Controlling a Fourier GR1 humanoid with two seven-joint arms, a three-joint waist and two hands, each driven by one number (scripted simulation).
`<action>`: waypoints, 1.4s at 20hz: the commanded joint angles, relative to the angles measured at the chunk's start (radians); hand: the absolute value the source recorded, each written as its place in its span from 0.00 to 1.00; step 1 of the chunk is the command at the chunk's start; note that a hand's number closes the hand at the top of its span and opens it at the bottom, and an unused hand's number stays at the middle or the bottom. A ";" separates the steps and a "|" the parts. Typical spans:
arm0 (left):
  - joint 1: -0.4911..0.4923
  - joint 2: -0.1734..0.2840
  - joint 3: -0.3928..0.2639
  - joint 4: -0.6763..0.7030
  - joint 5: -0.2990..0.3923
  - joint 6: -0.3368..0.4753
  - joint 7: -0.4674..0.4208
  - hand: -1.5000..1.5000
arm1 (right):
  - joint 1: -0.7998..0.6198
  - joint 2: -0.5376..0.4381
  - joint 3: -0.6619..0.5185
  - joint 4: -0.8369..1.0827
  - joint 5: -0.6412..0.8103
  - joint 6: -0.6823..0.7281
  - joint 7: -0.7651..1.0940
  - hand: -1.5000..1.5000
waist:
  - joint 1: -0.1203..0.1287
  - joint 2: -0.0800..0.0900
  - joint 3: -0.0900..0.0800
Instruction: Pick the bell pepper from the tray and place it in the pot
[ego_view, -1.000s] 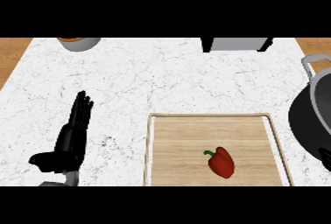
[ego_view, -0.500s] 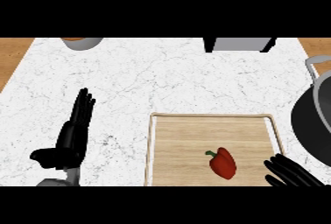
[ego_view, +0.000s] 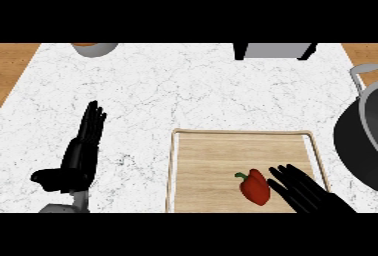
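A red bell pepper (ego_view: 255, 187) with a green stem lies on the wooden tray (ego_view: 214, 160), toward its near right part. My right hand (ego_view: 304, 190) reaches in from the lower right with straight fingers, just right of the pepper and close beside it. It holds nothing. The dark pot (ego_view: 358, 137) stands at the right edge, partly cut off, with a grey handle at its far side. My left hand (ego_view: 80, 156) rests open on the left of the counter, fingers up.
A grey bowl (ego_view: 94, 48) sits at the counter's far left edge. A grey box-like object (ego_view: 275, 50) stands at the far edge right of centre. Wood floor shows beyond the counter's left and right corners.
My right hand has come into view from the lower right and moved up over the tray next to the pepper. The left hand has stayed nearly still.
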 joint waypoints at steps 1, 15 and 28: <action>0.045 -0.037 -0.034 -0.089 -0.060 0.051 0.037 0.50 | -0.011 0.043 0.050 0.035 0.078 0.005 0.041 0.00 | 0.000 -0.001 0.001; 0.010 -0.082 0.020 -0.030 -0.093 -0.036 0.035 0.50 | -0.162 0.146 0.034 0.291 0.138 -0.063 -0.010 0.00 | -0.001 0.000 0.000; 0.050 -0.079 0.052 -0.060 -0.112 -0.053 0.044 0.50 | -0.219 0.221 0.046 0.345 0.193 -0.252 -0.085 1.00 | 0.000 -0.001 0.001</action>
